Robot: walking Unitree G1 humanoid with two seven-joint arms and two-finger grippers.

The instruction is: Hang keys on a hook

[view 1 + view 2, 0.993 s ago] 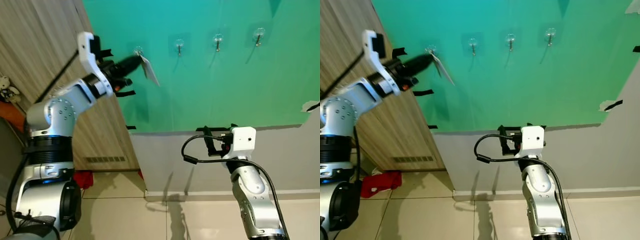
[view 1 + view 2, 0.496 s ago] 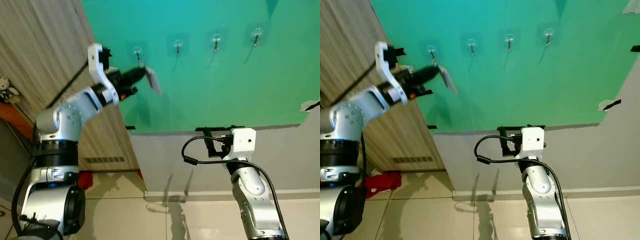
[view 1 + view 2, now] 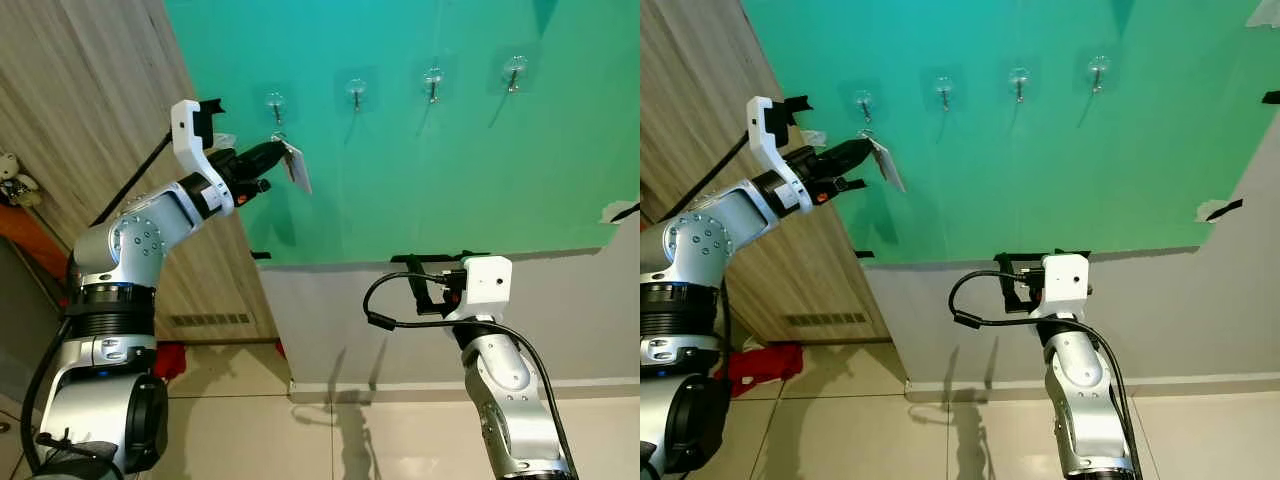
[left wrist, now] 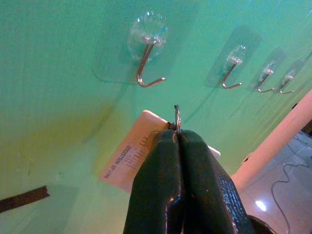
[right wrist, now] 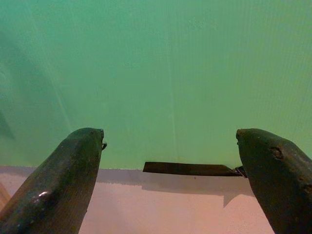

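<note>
Risk: our left gripper (image 4: 176, 139), pinched tight on the thin metal key ring (image 4: 177, 118) with white tag (image 4: 127, 158), might miss the clear-backed wire hook (image 4: 147, 61); right gripper (image 5: 170, 146) gapes empty.

Key ring (image 4: 177, 118) w/ tag (image 4: 127, 158), just below hook (image 4: 147, 62).

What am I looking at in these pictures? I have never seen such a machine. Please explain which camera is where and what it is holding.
This is a humanoid robot with two silver arms, each ending in a black two-fingered claw. The two wide pictures come from its head cameras; the two close ones from cameras on its wrists. It faces a green wall panel bearing four clear hooks. The left claw is shut on a key ring with a white tag, held just below the leftmost hook, not yet on it. The right claw is open, low before the wall.
</note>
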